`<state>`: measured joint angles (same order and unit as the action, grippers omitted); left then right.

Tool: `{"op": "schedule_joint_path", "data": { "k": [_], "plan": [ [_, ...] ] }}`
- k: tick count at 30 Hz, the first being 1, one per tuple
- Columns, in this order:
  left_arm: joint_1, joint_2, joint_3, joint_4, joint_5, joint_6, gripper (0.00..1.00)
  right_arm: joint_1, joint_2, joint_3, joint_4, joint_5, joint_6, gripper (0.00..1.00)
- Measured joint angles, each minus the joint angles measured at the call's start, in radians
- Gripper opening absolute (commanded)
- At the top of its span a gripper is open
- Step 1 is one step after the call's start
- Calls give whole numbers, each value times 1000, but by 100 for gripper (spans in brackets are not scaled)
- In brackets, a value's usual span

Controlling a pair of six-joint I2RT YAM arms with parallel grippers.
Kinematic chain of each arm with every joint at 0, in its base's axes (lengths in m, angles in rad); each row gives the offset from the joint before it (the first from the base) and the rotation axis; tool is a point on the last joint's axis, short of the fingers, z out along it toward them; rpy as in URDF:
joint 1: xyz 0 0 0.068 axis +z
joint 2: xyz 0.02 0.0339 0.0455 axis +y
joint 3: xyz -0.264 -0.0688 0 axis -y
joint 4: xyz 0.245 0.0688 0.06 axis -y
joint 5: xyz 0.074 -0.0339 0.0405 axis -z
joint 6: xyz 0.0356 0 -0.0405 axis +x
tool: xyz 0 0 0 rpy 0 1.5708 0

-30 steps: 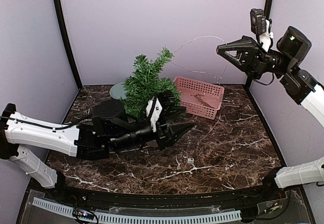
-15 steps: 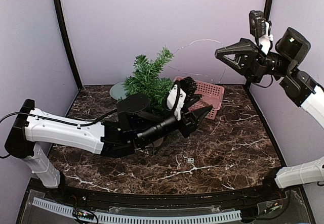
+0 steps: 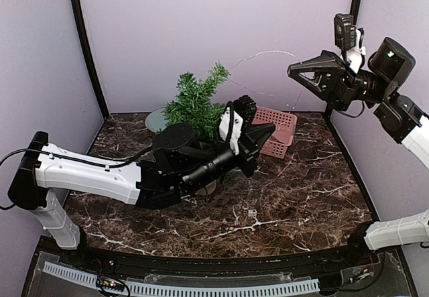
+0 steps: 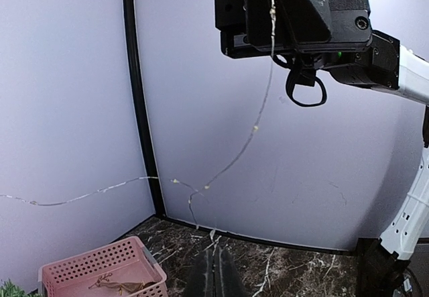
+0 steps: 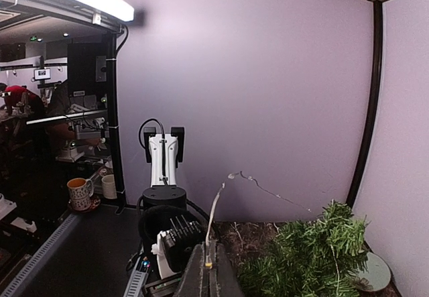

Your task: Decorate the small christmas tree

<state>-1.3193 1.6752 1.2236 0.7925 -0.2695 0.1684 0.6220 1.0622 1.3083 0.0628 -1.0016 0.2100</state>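
Dark marble tabletop [image 3: 308, 190], purple walls all round. From the left, the left arm [image 3: 87, 176] reaches across the table in a long diagonal. Its black forearm sits right in front of the small christmas tree [image 3: 196, 102], so the trunk is hidden and the base partly hidden in the top view. The tree is at the back of the table, a bit left of centre. A pale round plate [image 3: 155, 118] pokes out just behind it on the left.

The left gripper [image 3: 269, 130] is lifted off the table and overlaps the near-left corner of the pink basket [image 3: 281, 119] from that angle. On the left wrist cam its fingers [image 4: 201, 277] are pressed together. The wire light string [image 4: 231, 163] comes down right to the tips, so it looks pinched there.

The basket is at the back, right of the tree, with something brown and twiggy [image 4: 124, 285] lying in it. There's also a tiny clear bit [image 3: 252, 212] alone on the marble, nearer the front.

Far right, the right gripper [image 3: 293, 70] is way up high, well above the basket. It's clamped on the other end of the string, and its own cam shows the wire coming out from between the closed fingers. From there the string runs slack through the air, down to the left gripper and off past the tree top.
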Motion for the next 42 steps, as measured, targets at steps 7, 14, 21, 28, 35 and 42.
{"op": "schedule_joint_path", "data": {
  "k": [7,14,21,28,35,42],
  "plan": [
    [0,-124,-148,-29,50,-32,0,0,-25,0,-70,105,-61,0],
    [0,-402,-327,-138,6,-68,0,0,-48,0,-121,214,-111,0],
    [0,-602,-388,-257,-27,-76,0,-3,-51,1,-146,314,-154,0],
    [1,-731,-447,-301,-90,-64,0,-14,-55,3,-171,375,-180,0],
    [1,-552,-370,-330,29,-29,0,-15,-16,4,-101,299,-127,0],
    [-7,-254,-210,-282,105,12,0,-15,34,32,-9,129,-27,0]
  ]
}}
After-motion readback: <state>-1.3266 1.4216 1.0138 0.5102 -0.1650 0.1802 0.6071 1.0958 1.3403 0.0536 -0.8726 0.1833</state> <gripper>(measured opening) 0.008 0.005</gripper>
